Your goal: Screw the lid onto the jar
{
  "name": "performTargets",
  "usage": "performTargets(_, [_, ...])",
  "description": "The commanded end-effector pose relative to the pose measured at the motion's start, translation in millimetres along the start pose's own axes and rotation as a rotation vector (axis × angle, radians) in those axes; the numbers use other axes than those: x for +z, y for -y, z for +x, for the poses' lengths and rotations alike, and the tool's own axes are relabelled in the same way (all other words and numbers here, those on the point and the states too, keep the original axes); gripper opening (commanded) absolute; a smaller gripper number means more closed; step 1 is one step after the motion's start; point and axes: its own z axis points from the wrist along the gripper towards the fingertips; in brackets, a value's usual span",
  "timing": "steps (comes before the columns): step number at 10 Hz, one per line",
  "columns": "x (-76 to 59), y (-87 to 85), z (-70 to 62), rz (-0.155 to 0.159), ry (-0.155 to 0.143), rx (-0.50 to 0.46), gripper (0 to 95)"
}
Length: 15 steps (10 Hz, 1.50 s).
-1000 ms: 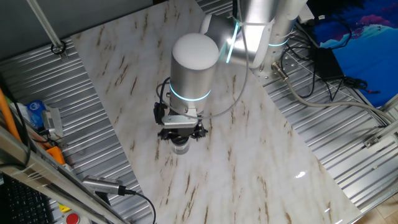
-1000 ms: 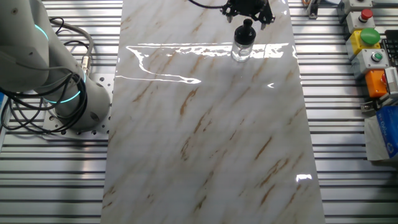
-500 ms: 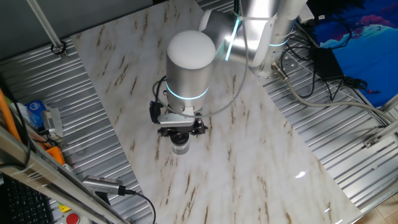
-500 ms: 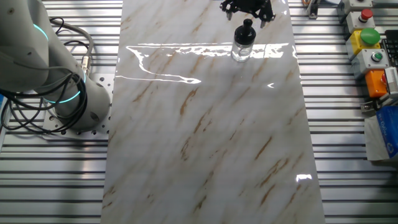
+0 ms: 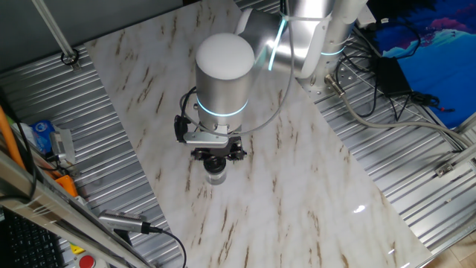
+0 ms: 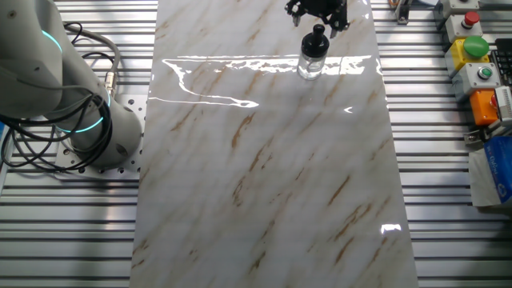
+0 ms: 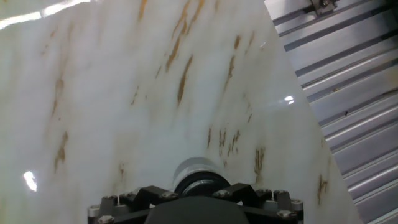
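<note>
A white marble-patterned tabletop [image 6: 264,184] with brown veins lies on a ribbed metal bench, with cables and a blue cloth off to one side and a control box with red and green buttons [image 6: 472,48] at another edge; no writing on any of them can be read. The jar [image 6: 310,62] stands upright on the tabletop near its far end in the other fixed view, clear glass catching the glare, with the lid [image 6: 318,34] sitting on its mouth. The gripper [image 6: 318,10] hangs just above the lid, apart from it as far as that view shows. In one fixed view the gripper below the arm's silver wrist [image 5: 223,71] with its cyan light ring covers only the top of the lid, and most of the jar [image 5: 216,175] shows beneath. The hand view shows the jar [image 7: 198,176] partly hidden behind the gripper's black body. The jaws are apart.
</note>
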Motion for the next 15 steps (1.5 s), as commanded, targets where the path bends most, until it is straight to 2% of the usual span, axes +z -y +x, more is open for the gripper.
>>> performTargets(1, [0.2,0.2,-0.7,-0.004,0.002,0.005,0.0])
performTargets(9, [-0.1,0.6,-0.8,-0.011,0.004,0.014,0.0])
performTargets(15, [-6.3,6.3,-1.4,0.031,0.038,0.066,0.0])
